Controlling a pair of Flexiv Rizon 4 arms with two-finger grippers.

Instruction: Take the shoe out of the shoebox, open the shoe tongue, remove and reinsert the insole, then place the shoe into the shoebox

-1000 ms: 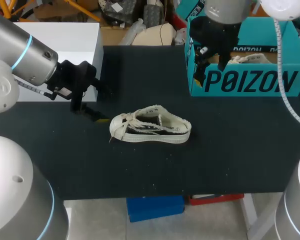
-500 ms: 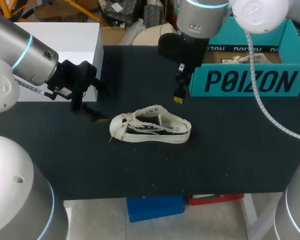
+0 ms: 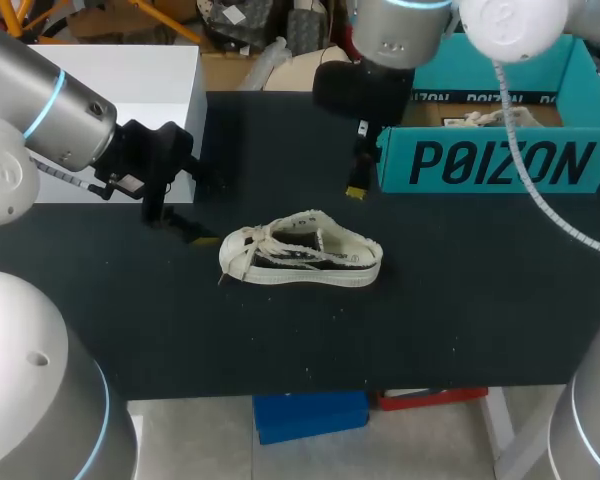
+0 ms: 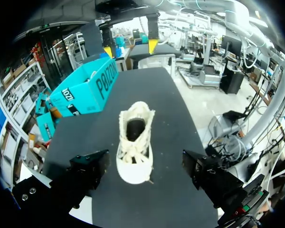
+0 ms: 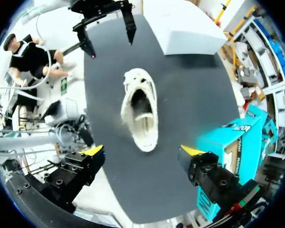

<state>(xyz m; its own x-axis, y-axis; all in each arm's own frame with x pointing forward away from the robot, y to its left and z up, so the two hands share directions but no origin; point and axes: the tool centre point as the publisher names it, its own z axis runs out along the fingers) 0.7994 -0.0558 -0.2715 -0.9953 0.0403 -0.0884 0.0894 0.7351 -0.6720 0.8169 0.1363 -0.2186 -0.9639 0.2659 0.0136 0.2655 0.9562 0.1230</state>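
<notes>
Landmark: the shoe (image 3: 300, 252), cream with a dark side panel, standing on its sole on the black table (image 3: 460, 310), out of the box.
Shoe's lie: toe toward my left arm's side, heel toward my right arm's side; the laces trail loose at the toe, and the mouth shows dark from above.
Left gripper (image 5: 110, 46): just off the shoe's toe and well above the table, aimed along the shoe's length. Its 2 fingers are spread wide and grip nothing; in the left wrist view the toe sits in the gap between them, touching neither.
Right gripper (image 4: 130, 47): beyond the shoe's heel end and above the table, pointing down. Its 2 yellow tips stand far apart with only air between them; in the right wrist view the heel lies just ahead of the gap.
Shoebox (image 3: 500, 165): teal, open-topped, well apart from the shoe, past its heel on the far side of the table.
Inside the shoebox: something cream (image 3: 495, 117); I cannot tell what it is.
</notes>
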